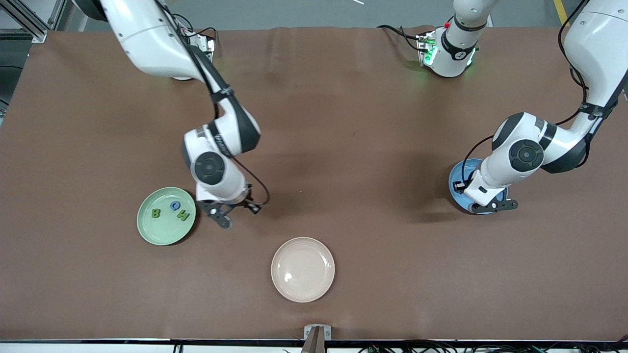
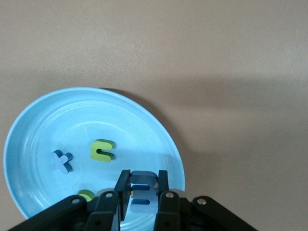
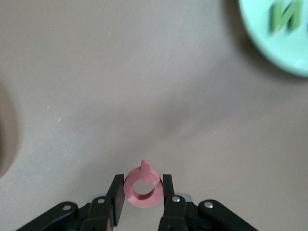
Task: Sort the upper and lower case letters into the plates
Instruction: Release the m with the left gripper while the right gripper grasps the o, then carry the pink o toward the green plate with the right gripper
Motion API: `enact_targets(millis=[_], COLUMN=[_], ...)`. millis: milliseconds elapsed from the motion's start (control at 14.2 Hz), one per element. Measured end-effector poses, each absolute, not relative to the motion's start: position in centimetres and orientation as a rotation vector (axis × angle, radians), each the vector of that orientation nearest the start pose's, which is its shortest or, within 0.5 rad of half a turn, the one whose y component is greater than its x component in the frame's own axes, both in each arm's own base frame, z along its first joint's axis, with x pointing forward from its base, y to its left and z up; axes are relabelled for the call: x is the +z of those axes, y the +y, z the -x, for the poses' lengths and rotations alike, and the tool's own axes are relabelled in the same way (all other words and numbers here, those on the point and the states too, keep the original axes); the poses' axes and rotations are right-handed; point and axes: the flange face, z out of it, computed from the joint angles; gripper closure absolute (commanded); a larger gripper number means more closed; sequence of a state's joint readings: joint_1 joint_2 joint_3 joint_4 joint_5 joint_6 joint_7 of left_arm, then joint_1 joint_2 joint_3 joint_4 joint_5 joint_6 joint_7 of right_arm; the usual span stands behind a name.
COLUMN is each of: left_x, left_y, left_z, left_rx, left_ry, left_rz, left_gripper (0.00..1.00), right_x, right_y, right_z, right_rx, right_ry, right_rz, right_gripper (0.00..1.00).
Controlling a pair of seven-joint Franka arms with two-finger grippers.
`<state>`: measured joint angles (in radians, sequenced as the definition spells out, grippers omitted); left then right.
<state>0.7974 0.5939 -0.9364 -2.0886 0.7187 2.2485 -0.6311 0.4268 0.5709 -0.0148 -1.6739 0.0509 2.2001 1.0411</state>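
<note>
My left gripper (image 1: 492, 206) hangs over the bright blue plate (image 1: 458, 179), shut on a blue letter. In that blue plate (image 2: 57, 120) lie a blue x (image 2: 61, 161), a green c (image 2: 102, 150) and another green letter (image 2: 86, 195), half hidden by my fingers. My right gripper (image 1: 239, 214) is low over the table beside the mint green plate (image 1: 164, 233), shut on a pink ring-shaped letter (image 3: 142, 189). A green B (image 1: 156, 213), a blue round letter (image 1: 175, 205) and a green N (image 1: 184, 214) lie in the mint plate (image 3: 281, 50).
A cream-beige plate (image 1: 302, 269) with nothing in it sits nearer the front camera, midway along the brown table. A small metal bracket (image 1: 317, 332) stands at the table's front edge.
</note>
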Motion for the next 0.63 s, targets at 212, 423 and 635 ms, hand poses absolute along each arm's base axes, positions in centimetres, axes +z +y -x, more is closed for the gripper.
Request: enact_targets(millis=[212,423,635], left_x=[22.0,20.8,19.9], left_y=[-6.3,-5.2,-4.3], left_z=[-55.3,-54.6,-54.3], left_rx=[0.084,0.089,0.085], left_ry=[-0.002,0.033,0.038], left_rz=[3.057,3.03,3.04], left_gripper=[0.93,0.93,0.92], right_x=[26.9,25.8,24.5], right_y=[20.8,14.6,8.1], right_z=[-61.6,-62.0,-62.6], right_rx=[0.125,0.134,0.086], right_ry=[0.841,0.708,0.593], right_rz=[3.037,3.064,3.072], right_gripper=[1.0,1.0,1.0])
